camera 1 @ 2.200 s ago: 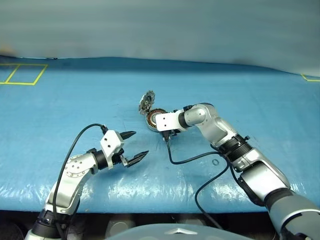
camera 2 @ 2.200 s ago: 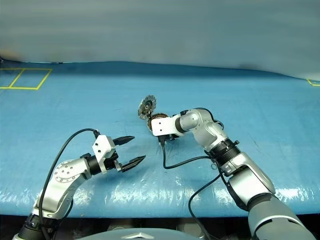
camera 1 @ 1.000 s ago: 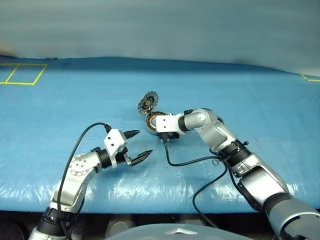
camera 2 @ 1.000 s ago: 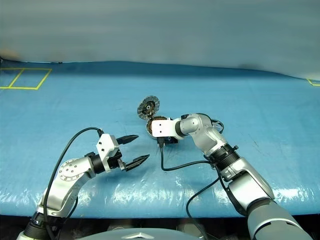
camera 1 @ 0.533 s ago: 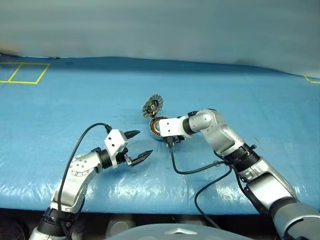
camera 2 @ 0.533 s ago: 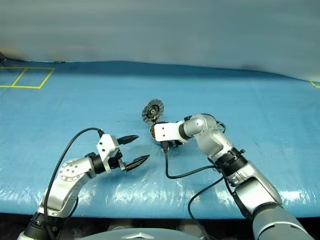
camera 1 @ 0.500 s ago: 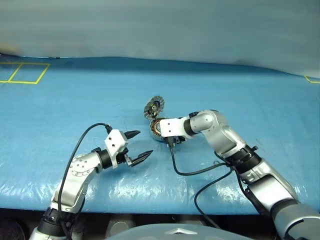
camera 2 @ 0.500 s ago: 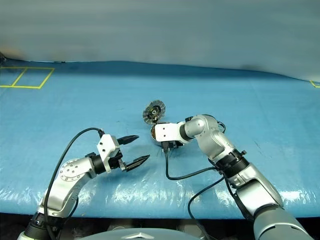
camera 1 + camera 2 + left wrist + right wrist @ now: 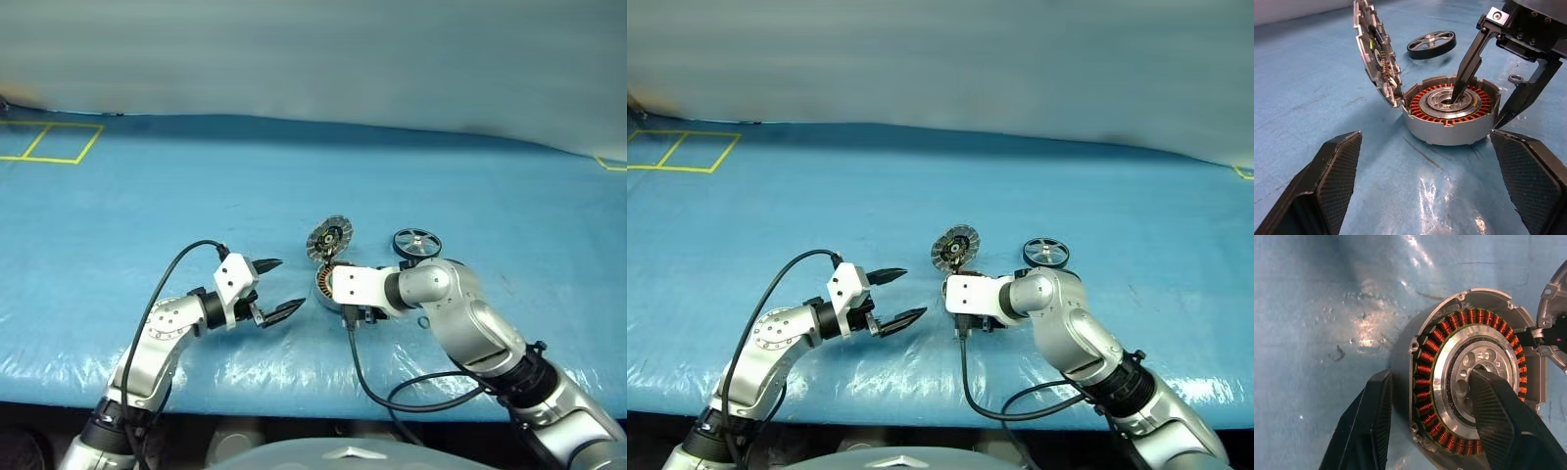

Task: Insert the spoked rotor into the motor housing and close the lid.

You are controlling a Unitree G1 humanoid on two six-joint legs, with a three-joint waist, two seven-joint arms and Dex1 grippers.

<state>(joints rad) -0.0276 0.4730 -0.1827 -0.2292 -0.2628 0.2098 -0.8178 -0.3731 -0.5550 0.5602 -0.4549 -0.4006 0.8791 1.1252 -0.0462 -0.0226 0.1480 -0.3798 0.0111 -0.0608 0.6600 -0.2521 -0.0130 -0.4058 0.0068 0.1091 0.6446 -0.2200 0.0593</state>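
The motor housing (image 9: 1449,111), a grey cup with copper windings, rests on the blue table close in front of me. Its lid (image 9: 329,239) stands open and upright at the far side, toothed face toward me. My right gripper (image 9: 1430,377) is shut on the housing, one finger in the pale centre hole and the other against the outer wall. The spoked rotor (image 9: 416,243) lies flat on the table behind and to the right of the housing. My left gripper (image 9: 291,284) hangs open just left of the housing, empty and facing it.
A small metal ring (image 9: 1514,78) lies on the blue table cover (image 9: 147,206) to the right of the housing. The right arm's black cable (image 9: 367,377) loops over the table's near edge. Yellow tape lines (image 9: 54,144) mark the far left.
My right gripper has pulled the housing and its lid toward me and to the right. The rotor has come into sight behind the right arm. The left gripper stays open in place.
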